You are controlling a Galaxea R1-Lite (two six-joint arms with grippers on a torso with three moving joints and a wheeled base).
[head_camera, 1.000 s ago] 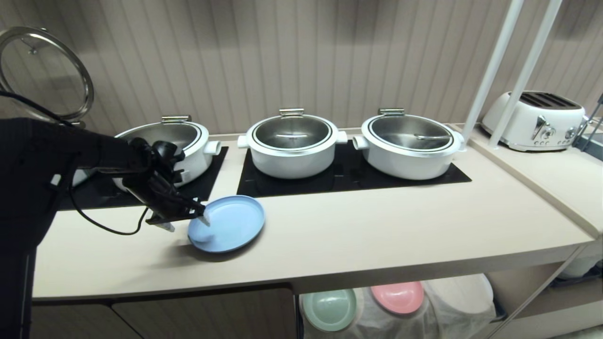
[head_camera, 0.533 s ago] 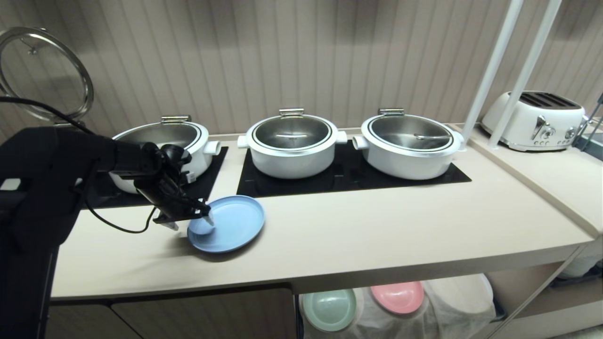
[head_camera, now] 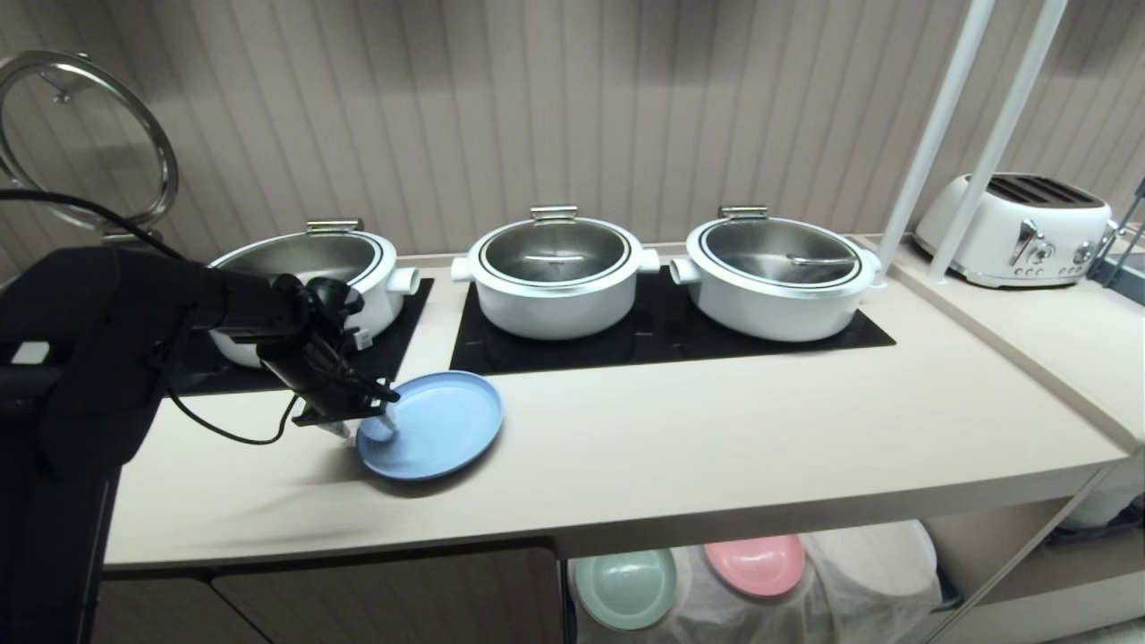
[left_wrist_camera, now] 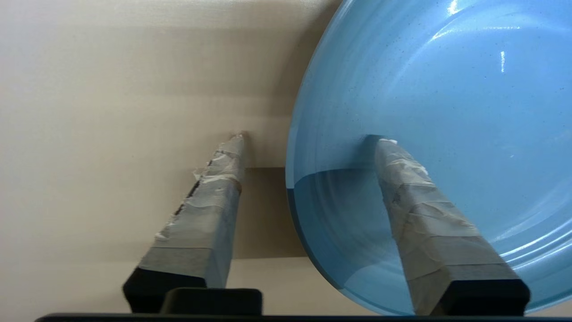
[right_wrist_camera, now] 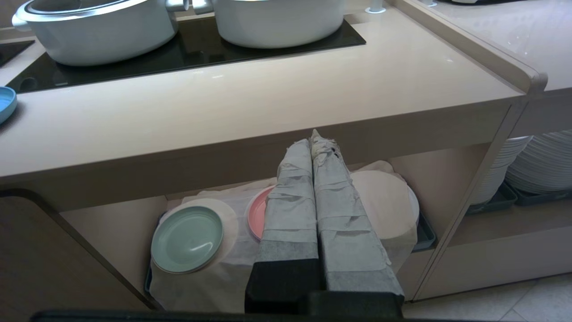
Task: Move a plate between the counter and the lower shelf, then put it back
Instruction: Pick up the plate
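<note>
The left hand (left_wrist_camera: 308, 138) has its two taped fingers apart, astride the rim of the round light blue plastic plate (left_wrist_camera: 447, 112): one finger (left_wrist_camera: 420, 201) rests inside the plate, the other (left_wrist_camera: 210, 197) stands just outside on the long beige worktop (head_camera: 716, 438). The plate lies on this worktop. The right hand (right_wrist_camera: 315, 138), fingers pressed together, hangs before the lower shelf (right_wrist_camera: 389, 205).

kitchen/buffet | 3 pots (head_camera: 555, 277) on cooktops | toaster (head_camera: 1020, 228) | plate stacks (right_wrist_camera: 536, 163)

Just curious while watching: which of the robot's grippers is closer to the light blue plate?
Left. The left gripper straddles the plate's rim on the counter; the right gripper hangs apart, in front of the counter's front edge.
</note>
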